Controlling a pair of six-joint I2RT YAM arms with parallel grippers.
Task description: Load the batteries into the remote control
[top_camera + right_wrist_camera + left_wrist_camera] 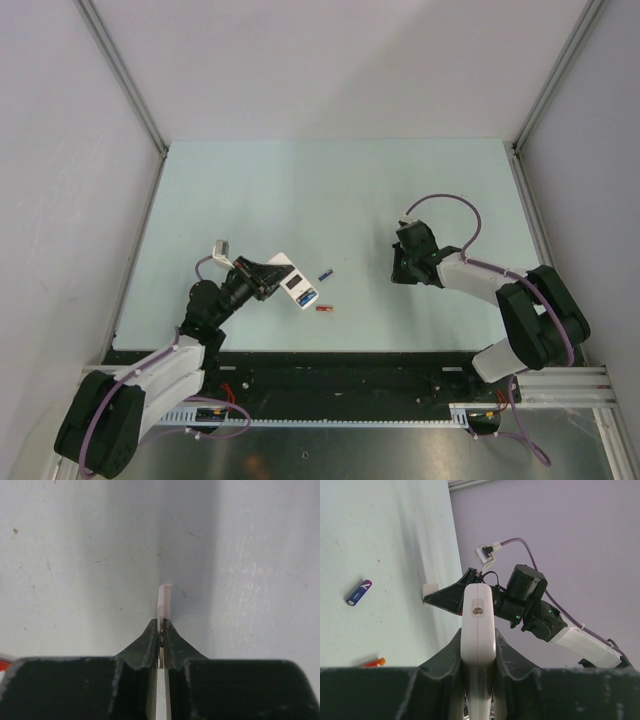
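Pale green table (300,190) between plain lilac-white walls (60,150), aluminium posts (120,70) at the corners.

The far half of the table (330,190) lies bare, a wide passage hemmed only by the side walls (60,150). The middle gap is tighter: a dark blue battery (326,274) and a red battery (323,309) lie loose between the left gripper (270,278), clamping the remote control (284,266), and the right gripper (400,272), pinching what seems a thin pale strip (164,600).
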